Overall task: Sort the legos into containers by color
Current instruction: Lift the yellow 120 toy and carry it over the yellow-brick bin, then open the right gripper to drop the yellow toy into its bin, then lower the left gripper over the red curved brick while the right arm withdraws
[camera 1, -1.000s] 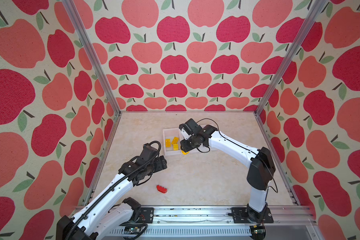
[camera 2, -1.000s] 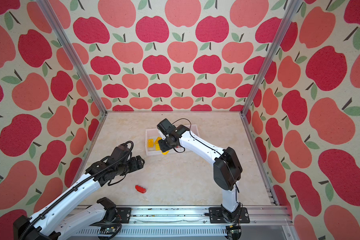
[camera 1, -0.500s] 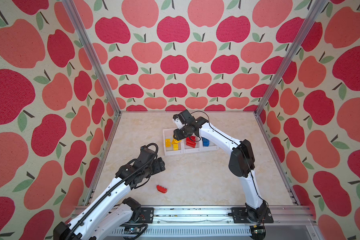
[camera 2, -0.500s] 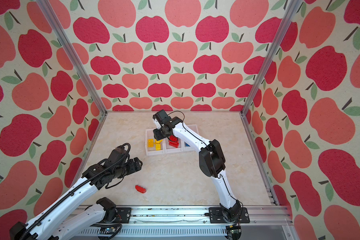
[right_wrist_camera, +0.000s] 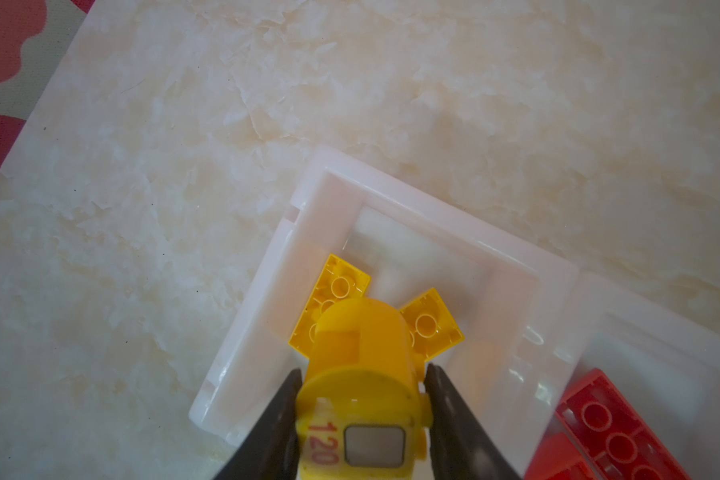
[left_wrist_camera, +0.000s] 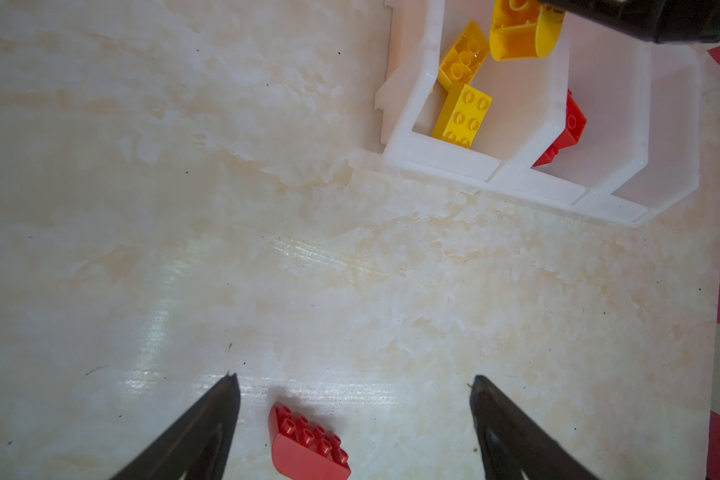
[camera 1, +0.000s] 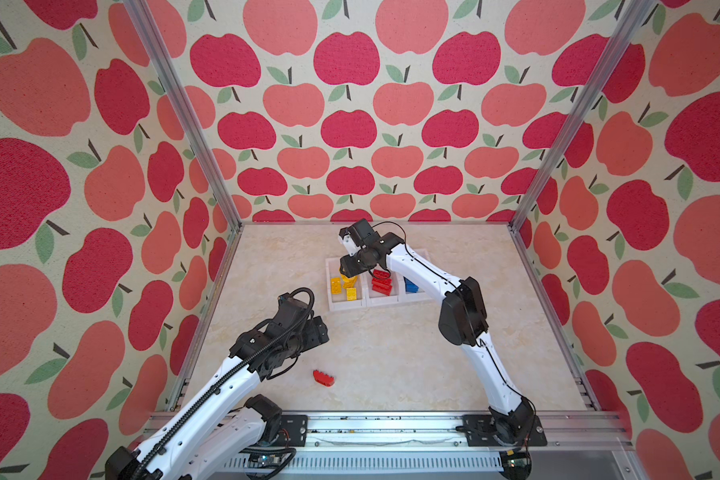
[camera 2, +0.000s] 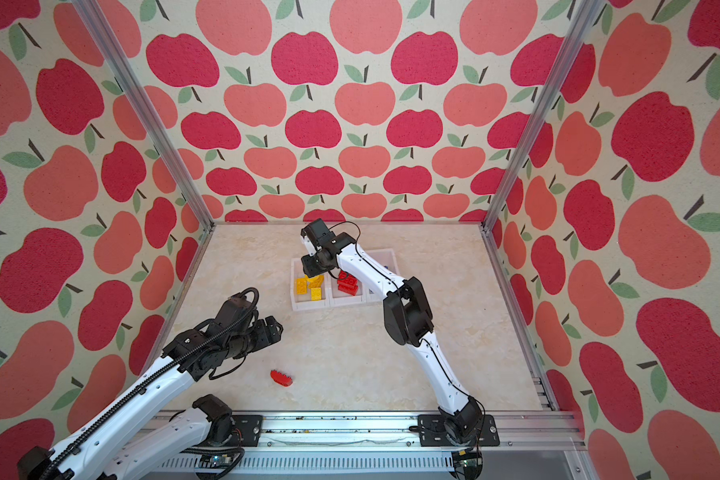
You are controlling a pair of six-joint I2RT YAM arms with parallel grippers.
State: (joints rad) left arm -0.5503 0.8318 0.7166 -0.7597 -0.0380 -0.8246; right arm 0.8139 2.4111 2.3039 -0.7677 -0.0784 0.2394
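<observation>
Rounded yellow piece (right_wrist_camera: 360, 415) marked "120" is clamped in the right hand (right_wrist_camera: 363, 370), over the end bin of the containers (right_wrist_camera: 433, 216), where yellow legos (left_wrist_camera: 462, 114) lie. A red brick (left_wrist_camera: 308, 444) lies on the table (left_wrist_camera: 267, 249), apart from the containers. The left hand (left_wrist_camera: 354, 377) is spread wide, empty.

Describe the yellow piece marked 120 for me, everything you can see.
The yellow 120 piece is glossy plastic with a rounded top, a red "120" and a grey square panel on one face; the left wrist view shows a hollow underside. The right gripper pinches its sides, holding it above the yellow bricks in the end bin. Whether it touches them is unclear.
</observation>
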